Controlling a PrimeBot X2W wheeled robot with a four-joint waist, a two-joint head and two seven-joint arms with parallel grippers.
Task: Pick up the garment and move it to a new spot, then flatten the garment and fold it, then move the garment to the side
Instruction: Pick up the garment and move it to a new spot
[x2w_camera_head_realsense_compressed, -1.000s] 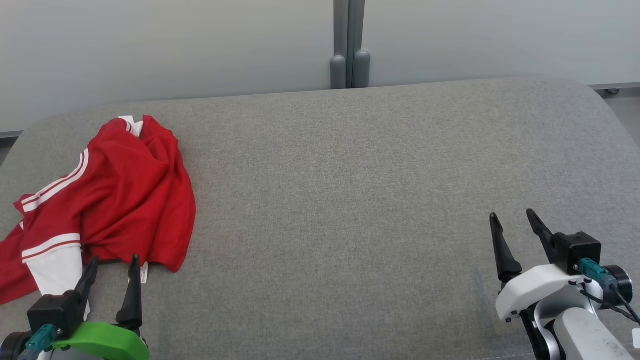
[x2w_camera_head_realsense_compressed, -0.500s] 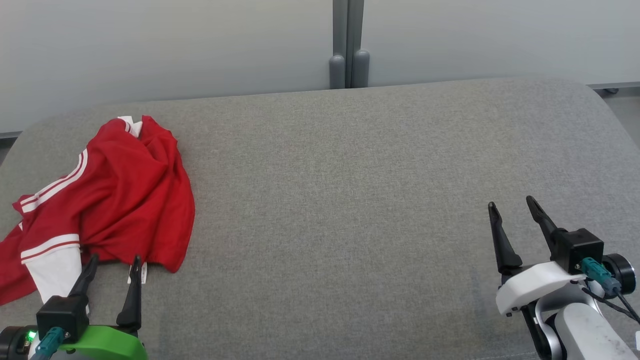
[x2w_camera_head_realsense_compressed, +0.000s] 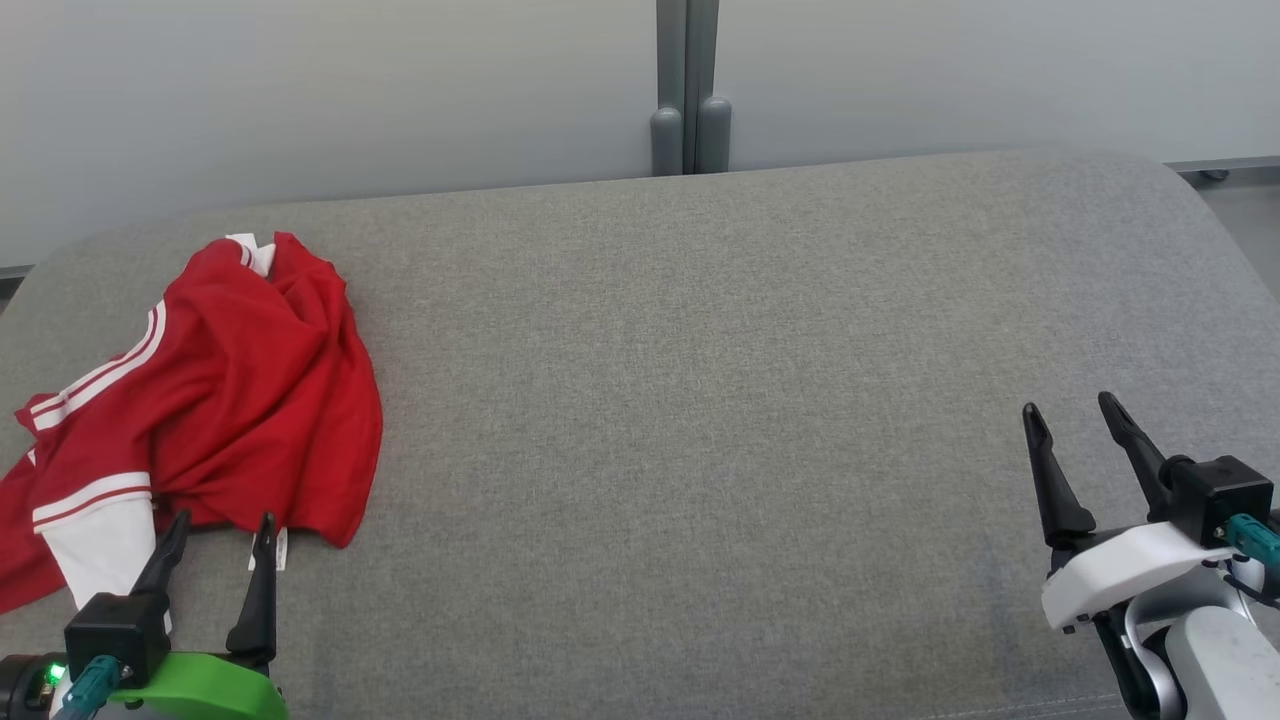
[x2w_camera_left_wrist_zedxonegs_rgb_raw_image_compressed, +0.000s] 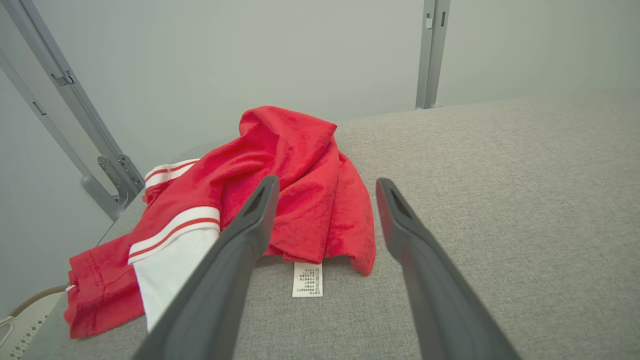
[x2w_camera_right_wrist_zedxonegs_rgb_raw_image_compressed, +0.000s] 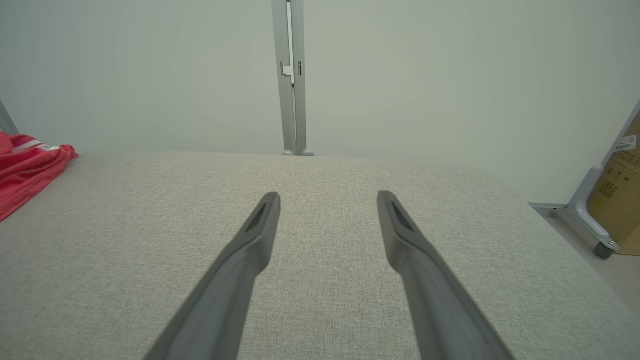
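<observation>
Broadly, the grey padded table (x2w_camera_head_realsense_compressed: 700, 350) spans the head view, with pale wall panels (x2w_camera_head_realsense_compressed: 300, 90) behind its far edge and a grey post (x2w_camera_head_realsense_compressed: 688, 90) at the middle of that edge. On the table's left end lies the garment (x2w_camera_head_realsense_compressed: 230, 390) — red with white stripes and a white sleeve, crumpled in a heap that runs from near the far edge towards the near one. At the table's near left corner the left gripper (x2w_camera_head_realsense_compressed: 224, 517) has its fingers spread and holds nothing. Its tips are in the air above the table, short of the heap's near hem and clear of it. At the table's near right the right gripper (x2w_camera_head_realsense_compressed: 1067, 403) is likewise spread and empty — over bare table, well apart from the garment. A small white label (x2w_camera_left_wrist_zedxonegs_rgb_raw_image_compressed: 307, 279) lies flat on the table at the hem.
</observation>
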